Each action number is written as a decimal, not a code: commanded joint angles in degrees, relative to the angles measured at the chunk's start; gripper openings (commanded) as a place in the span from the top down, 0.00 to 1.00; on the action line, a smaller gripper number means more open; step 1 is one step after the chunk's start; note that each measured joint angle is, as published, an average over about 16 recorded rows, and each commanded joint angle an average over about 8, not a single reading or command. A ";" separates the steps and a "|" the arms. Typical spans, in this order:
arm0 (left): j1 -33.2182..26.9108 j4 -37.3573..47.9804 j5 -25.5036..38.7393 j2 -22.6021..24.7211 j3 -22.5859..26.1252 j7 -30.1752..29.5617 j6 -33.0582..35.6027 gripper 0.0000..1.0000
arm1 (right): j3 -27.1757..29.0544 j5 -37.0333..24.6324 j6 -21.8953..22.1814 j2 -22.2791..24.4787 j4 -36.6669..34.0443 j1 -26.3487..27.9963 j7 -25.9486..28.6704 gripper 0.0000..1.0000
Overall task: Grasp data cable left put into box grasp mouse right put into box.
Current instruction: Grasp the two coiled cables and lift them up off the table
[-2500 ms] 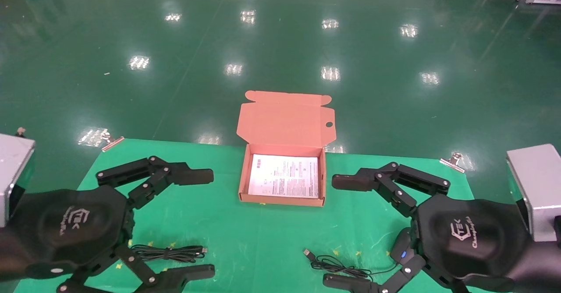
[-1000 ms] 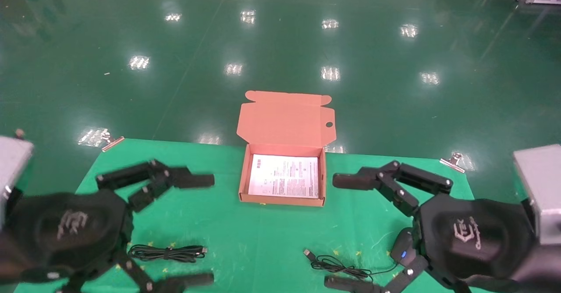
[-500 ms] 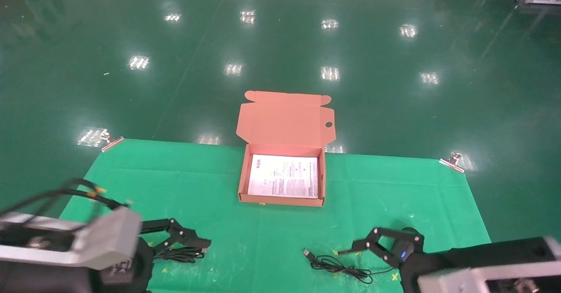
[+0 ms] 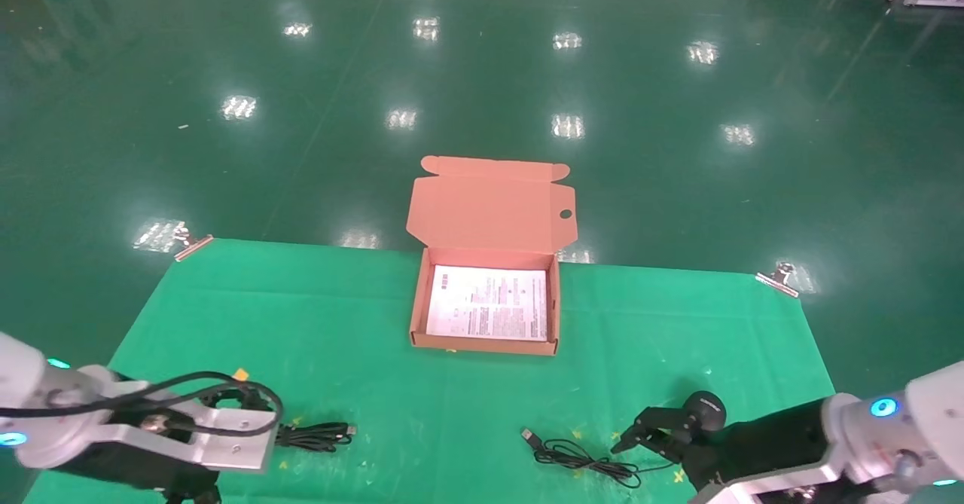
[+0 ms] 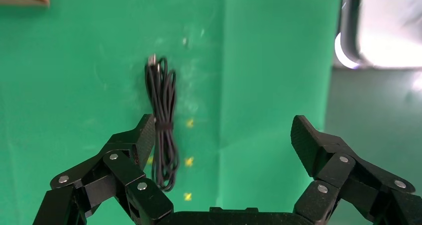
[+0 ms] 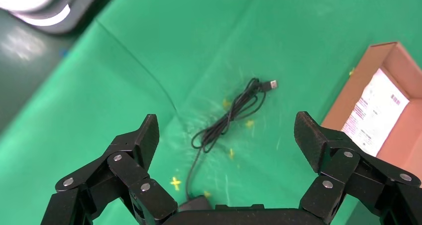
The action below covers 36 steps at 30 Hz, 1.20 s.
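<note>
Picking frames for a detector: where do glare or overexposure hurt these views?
Head view: ceiling lights glare off the glossy floor beyond the green mat; the box reads cleanly. Left wrist view: a blown-out white patch near one corner; the data cable is sharp. Right wrist view: likewise, with the mouse cord clear.

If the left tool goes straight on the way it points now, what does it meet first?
Probably the data cable: it lies on the green cloth by one finger of the open left tool. Depth is unclear.

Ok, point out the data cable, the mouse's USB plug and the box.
data cable (image 5: 162,120), left wrist view, middle of the looped bundle.
USB plug (image 6: 272,84), right wrist view, tip of the mouse's thin cord.
box (image 4: 482,345), head view, near cardboard wall.
</note>
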 commanded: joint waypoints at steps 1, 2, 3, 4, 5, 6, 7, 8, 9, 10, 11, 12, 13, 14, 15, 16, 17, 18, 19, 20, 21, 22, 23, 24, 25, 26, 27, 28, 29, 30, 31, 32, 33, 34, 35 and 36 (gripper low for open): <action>-0.19 -0.12 3.33 0.80 1.77 -0.52 -1.05 0.00 | -1.16 -2.85 1.53 -0.86 0.02 -0.23 -0.95 0.00; 0.06 -0.03 4.48 1.12 2.14 -0.90 -1.70 0.00 | -1.48 -3.96 2.43 -1.20 0.00 -0.72 -0.72 0.00; 0.34 0.09 5.51 1.42 2.44 -1.34 -2.36 0.00 | -1.79 -5.08 3.32 -1.54 -0.03 -1.20 -0.39 0.00; 0.64 0.25 6.46 1.71 2.70 -1.85 -3.03 0.00 | -2.07 -6.15 4.23 -1.87 -0.08 -1.71 0.12 0.00; 0.95 0.47 7.23 1.96 2.86 -2.42 -3.68 0.00 | -2.29 -7.12 5.09 -2.19 -0.11 -2.18 0.75 0.00; 1.27 0.75 7.98 2.21 3.03 -3.01 -4.31 0.00 | -2.51 -8.10 5.92 -2.51 -0.16 -2.62 1.39 0.00; 1.59 1.12 8.69 2.50 3.17 -3.64 -4.92 0.00 | -2.70 -9.02 6.74 -2.84 -0.22 -3.06 2.15 0.00; 1.90 1.59 9.30 2.78 3.27 -4.31 -5.55 0.00 | -2.85 -9.87 7.52 -3.16 -0.30 -3.48 3.02 0.00; 2.20 2.19 9.90 3.08 3.34 -4.99 -6.24 0.00 | -3.02 -10.79 8.30 -3.51 -0.38 -3.89 3.94 0.00; 2.49 2.86 10.45 3.40 3.39 -5.60 -6.90 0.00 | -3.18 -11.68 9.04 -3.86 -0.46 -4.27 4.85 0.00; 2.76 3.65 10.91 3.73 3.42 -6.18 -7.56 0.00 | -3.31 -12.53 9.75 -4.21 -0.56 -4.62 5.80 0.00; 3.02 4.59 11.32 4.10 3.43 -6.67 -8.25 0.00 | -3.45 -13.39 10.42 -4.58 -0.67 -4.94 6.76 0.00; 3.28 5.63 11.68 4.50 3.45 -7.09 -8.91 0.00 | -3.59 -14.24 11.05 -4.96 -0.80 -5.25 7.72 0.00; 3.53 6.86 11.92 4.95 3.43 -7.45 -9.62 0.00 | -3.71 -15.05 11.64 -5.37 -0.99 -5.55 8.80 0.00; 3.76 8.16 12.08 5.41 3.39 -7.68 -10.33 0.00 | -3.82 -15.81 12.17 -5.78 -1.21 -5.79 9.80 0.00; 3.97 9.51 12.24 5.90 3.37 -7.77 -11.03 0.00 | -3.95 -16.59 12.66 -6.19 -1.45 -5.99 10.73 0.00; 4.15 10.93 12.34 6.44 3.36 -7.70 -11.69 0.00 | -4.05 -17.28 13.10 -6.63 -1.78 -6.16 11.62 0.00; 4.29 12.40 12.44 7.02 3.38 -7.52 -12.33 0.00 | -4.15 -17.91 13.50 -7.09 -2.20 -6.28 12.48 0.00; 4.39 13.89 12.56 7.62 3.42 -7.23 -12.92 0.00 | -4.25 -18.51 13.86 -7.57 -2.70 -6.36 13.24 0.00; 4.44 15.43 12.61 8.23 3.45 -6.91 -13.46 0.00 | -4.34 -19.03 14.18 -8.07 -3.33 -6.38 13.91 0.00; 4.46 17.01 12.62 8.85 3.46 -6.54 -13.99 0.00 | -4.42 -19.48 14.46 -8.60 -4.06 -6.36 14.50 0.00; 4.43 18.54 12.65 9.45 3.48 -6.05 -14.48 0.00 | -4.51 -19.90 14.70 -9.15 -4.87 -6.28 14.89 0.00; 4.37 20.06 12.66 10.03 3.49 -5.52 -14.94 0.00 | -4.61 -20.26 14.94 -9.72 -5.76 -6.18 15.19 0.00; 4.29 21.57 12.64 10.60 3.49 -4.96 -15.38 0.00 | -4.70 -20.53 15.15 -10.32 -6.75 -6.07 15.46 0.00; 4.17 23.04 12.60 11.13 3.49 -4.37 -15.78 0.00 | -4.78 -20.74 15.33 -10.92 -7.79 -5.92 15.61 0.00; 4.05 24.49 12.54 11.63 3.47 -3.76 -16.16 0.00 | -4.87 -20.92 15.52 -11.52 -8.84 -5.77 15.66 0.00; 3.90 25.94 12.45 12.14 3.44 -3.13 -16.54 0.00 | -4.95 -21.07 15.73 -12.15 -9.94 -5.62 15.64 0.00; 3.74 27.28 12.38 12.59 3.41 -2.47 -16.88 0.00 | -5.04 -21.20 15.93 -12.75 -10.99 -5.47 15.56 0.00; 3.56 28.55 12.33 13.02 3.40 -1.78 -17.20 0.00 | -5.13 -21.32 16.15 -13.35 -12.02 -5.33 15.44 0.00; 3.38 29.78 12.24 13.43 3.37 -1.12 -17.45 0.00 | -5.21 -21.42 16.38 -13.94 -13.02 -5.20 15.30 0.00; 3.20 30.98 12.14 13.83 3.35 -0.49 -17.67 0.00 | -5.28 -21.50 16.61 -14.51 -13.99 -5.06 15.15 0.00; 3.01 32.14 12.06 14.20 3.33 0.12 -17.86 0.00 | -5.36 -21.60 16.86 -15.05 -14.91 -4.93 14.95 0.00; 2.82 33.25 11.97 14.54 3.31 0.72 -18.03 0.00 | -5.44 -21.72 17.13 -15.57 -15.80 -4.81 14.76 0.00; 2.64 34.33 11.89 14.84 3.28 1.28 -18.20 0.00 | -5.51 -21.84 17.39 -16.07 -16.66 -4.71 14.59 0.00; 2.47 35.35 11.80 15.09 3.24 1.77 -18.37 0.00 | -5.61 -21.99 17.64 -16.55 -17.48 -4.64 14.42 0.00; 2.31 36.37 11.69 15.31 3.18 2.25 -18.55 0.00 | -5.72 -22.18 17.90 -17.04 -18.33 -4.58 14.26 0.00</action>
